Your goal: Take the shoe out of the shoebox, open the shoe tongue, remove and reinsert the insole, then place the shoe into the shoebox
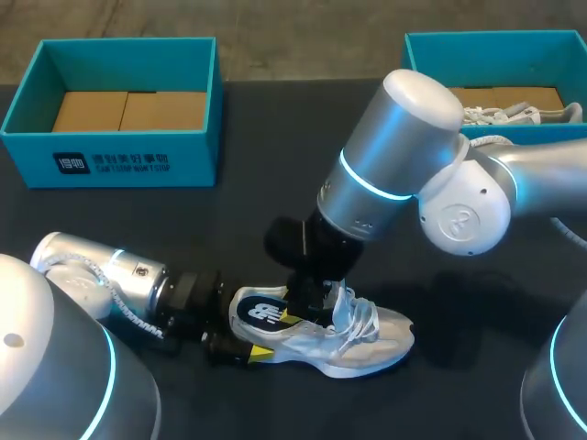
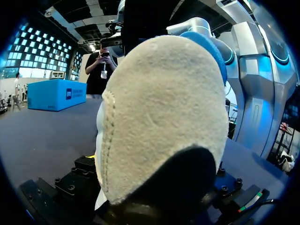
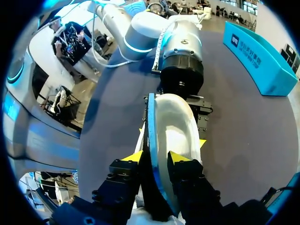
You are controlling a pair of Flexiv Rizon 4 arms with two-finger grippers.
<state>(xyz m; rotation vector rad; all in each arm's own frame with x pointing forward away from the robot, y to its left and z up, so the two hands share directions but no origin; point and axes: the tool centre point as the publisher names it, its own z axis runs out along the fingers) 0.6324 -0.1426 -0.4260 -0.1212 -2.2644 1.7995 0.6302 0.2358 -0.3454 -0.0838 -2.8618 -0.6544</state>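
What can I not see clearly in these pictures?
Left wrist view: the grey mesh sneaker's beige heel hides the left gripper's hold.
Head view: the right arm hides the right gripper's hold on the black, blue-edged insole.
Head view: the picture's edge cuts off the teal cardboard box at the right.

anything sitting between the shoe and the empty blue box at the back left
Nothing visible lies on the table between the sneaker and the empty shoebox. The right gripper pinches its insole, and the left gripper holds its heel.
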